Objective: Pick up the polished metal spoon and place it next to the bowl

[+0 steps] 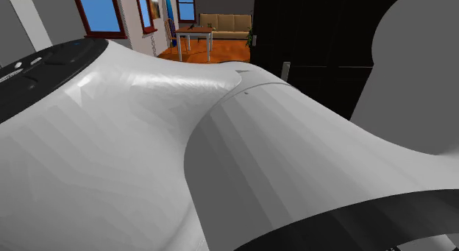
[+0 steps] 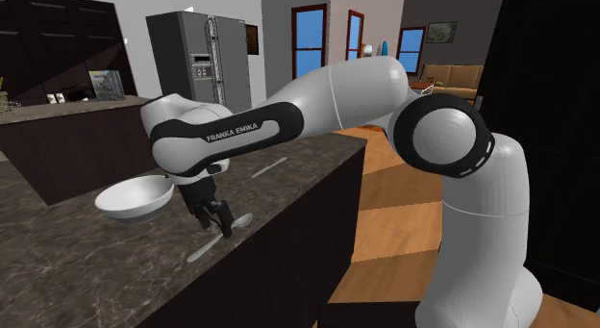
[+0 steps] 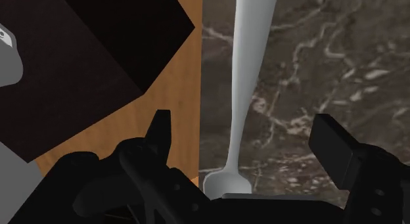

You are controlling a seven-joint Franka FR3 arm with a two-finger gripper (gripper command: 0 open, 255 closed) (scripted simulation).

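stone counter (image 2: pixel 96 273): one spoon (image 3: pixel 242 91), one bowl (image 2: pixel 135 196)

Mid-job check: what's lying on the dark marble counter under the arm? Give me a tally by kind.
Bowls: 1, the white bowl
Spoons: 1, the pale spoon
Kind unclear: 1, a slender utensil farther along
Total: 3

The dark veined worktop (image 2: pixel 77 268) carries one white bowl (image 2: pixel 135 196), one pale spoon (image 3: pixel 242 71) and one other slim utensil (image 2: pixel 269 167), with one grey refrigerator (image 2: pixel 207 57) beyond.
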